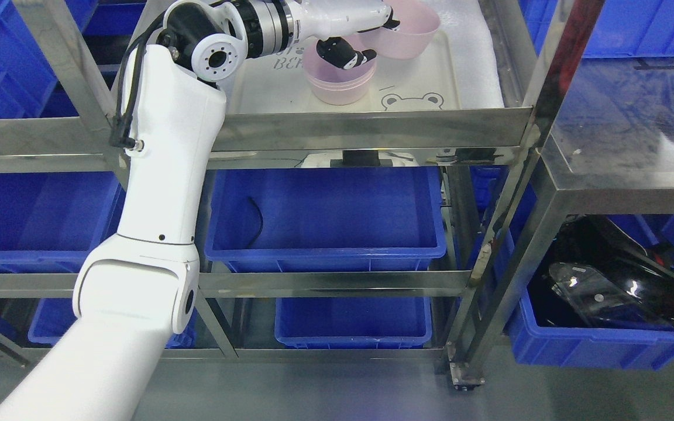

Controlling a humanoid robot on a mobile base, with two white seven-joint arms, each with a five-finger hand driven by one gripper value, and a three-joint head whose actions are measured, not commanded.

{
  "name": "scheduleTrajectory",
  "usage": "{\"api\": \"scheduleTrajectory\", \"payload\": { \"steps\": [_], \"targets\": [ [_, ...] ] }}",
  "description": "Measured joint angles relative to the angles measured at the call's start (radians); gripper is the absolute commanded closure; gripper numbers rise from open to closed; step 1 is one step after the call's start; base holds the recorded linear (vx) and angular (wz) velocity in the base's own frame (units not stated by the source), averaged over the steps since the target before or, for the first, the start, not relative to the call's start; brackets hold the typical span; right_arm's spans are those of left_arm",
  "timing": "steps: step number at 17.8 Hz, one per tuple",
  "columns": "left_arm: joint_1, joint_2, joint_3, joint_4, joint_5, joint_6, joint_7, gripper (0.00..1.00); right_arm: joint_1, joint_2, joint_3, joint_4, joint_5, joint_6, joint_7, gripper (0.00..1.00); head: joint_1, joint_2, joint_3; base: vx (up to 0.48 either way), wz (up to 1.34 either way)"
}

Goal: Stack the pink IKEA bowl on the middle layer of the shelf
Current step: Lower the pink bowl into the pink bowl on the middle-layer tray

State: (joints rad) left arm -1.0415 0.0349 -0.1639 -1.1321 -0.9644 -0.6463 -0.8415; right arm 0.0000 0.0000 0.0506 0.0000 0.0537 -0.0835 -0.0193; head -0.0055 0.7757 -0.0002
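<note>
Overhead, left hand (pixel 353 42) holds pink bowl (pixel 408 30) above "BE"-lettered tray (pixel 430 82).

On the shelf's tray (pixel 430 88), the open ground lies at the front right, around the bear print, and along the front left edge. The left arm (pixel 167 175) crosses the shelf's front rail (pixel 372 128) and fills the left approach. The held pink bowl, the stack of pink bowls (pixel 340 82) and the left hand (pixel 351 55) crowd the tray's middle and back. A slanted steel post (pixel 539 88) bounds the right side.
</note>
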Motion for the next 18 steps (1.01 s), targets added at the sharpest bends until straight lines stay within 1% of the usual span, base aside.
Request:
{"api": "scheduleTrajectory", "payload": {
  "steps": [4,10,14,18],
  "targets": [
    [0.002,0.031,0.025,0.021,-0.022,0.001,0.014,0.93,0.000,0.000,0.000,0.000,0.000,0.000,-0.005,0.00,0.0000,0.000,0.000,-0.008,-0.10],
    [0.064,0.074,0.089,0.006,-0.032,0.000,0.018,0.93,0.000,0.000,0.000,0.000,0.000,0.000,-0.007,0.00,0.0000,0.000,0.000,0.007,0.06],
    [0.085,0.078,0.115,0.009,-0.037,-0.008,0.025,0.93,0.000,0.000,0.000,0.000,0.000,0.000,-0.007,0.00,0.0000,0.000,0.000,0.000,0.00],
    [0.080,0.073,0.131,0.024,-0.041,-0.009,0.042,0.89,0.000,0.000,0.000,0.000,0.000,0.000,-0.007,0.00,0.0000,0.000,0.000,0.000,0.00]
  ]
}}
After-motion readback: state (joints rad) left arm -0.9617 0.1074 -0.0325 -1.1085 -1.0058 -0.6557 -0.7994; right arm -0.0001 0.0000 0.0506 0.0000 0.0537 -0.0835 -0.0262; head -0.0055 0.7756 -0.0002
